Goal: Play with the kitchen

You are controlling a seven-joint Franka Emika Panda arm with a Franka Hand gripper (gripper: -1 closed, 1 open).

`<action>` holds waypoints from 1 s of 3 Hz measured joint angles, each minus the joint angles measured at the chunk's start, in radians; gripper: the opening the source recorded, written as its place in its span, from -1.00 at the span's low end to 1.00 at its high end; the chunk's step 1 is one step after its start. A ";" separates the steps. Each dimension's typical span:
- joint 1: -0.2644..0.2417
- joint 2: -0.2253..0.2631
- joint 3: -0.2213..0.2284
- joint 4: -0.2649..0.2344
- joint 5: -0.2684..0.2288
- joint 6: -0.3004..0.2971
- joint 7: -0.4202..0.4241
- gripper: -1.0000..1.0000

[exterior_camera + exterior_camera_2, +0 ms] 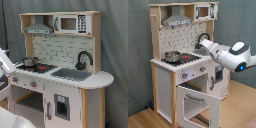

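Plainly, with the oven door (199, 102) hanging open, the arm (228, 55) in front of the kitchen (60, 75) could knock the pot (172, 56); the tool's state I cannot tell.

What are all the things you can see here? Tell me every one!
play kitchen: one, pale wood with white panels, middle of both exterior views
hood: one, grey, top shelf over the stove
microwave: one, white, top shelf beside the hood
pot: one, silver, on the stove
stove: one, black top with a red ring, beside the sink
sink: one, grey, in the counter
faucet: one, black, behind the sink
oven door: one, white, hanging open in the second exterior view
curtain: grey, behind the kitchen
floor: wooden, under the kitchen
robot arm: one, white, in front of the kitchen
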 joint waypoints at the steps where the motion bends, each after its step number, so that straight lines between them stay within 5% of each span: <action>1: 0.000 -0.002 0.067 -0.001 0.000 -0.085 -0.004 1.00; 3: 0.001 -0.002 0.188 -0.054 0.003 -0.246 0.022 1.00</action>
